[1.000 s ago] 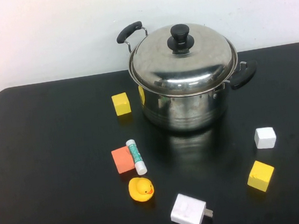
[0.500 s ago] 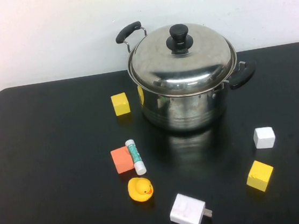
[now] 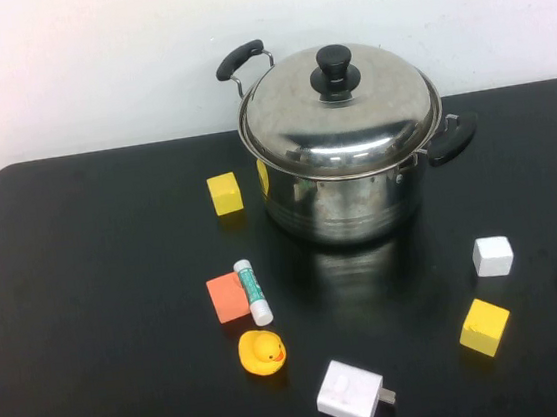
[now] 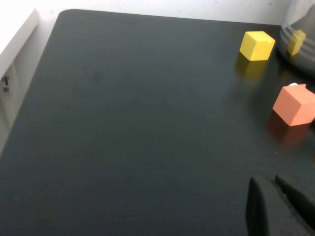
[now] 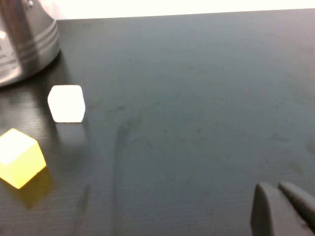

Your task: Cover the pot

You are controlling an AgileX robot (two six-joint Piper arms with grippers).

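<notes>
I read the pot [image 3: 343, 196] at the tabletop [image 3: 87, 291] rear, lid [image 3: 338, 111] seated: task appears complete. Left end effector [image 4: 278, 206] and right end effector [image 5: 280, 209] hover above the tabletop, apparently closed, holding nothing.

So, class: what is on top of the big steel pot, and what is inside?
A domed steel lid with a black knob sits on the pot, hiding its inside. The left gripper and right gripper are out of the high view.
</notes>
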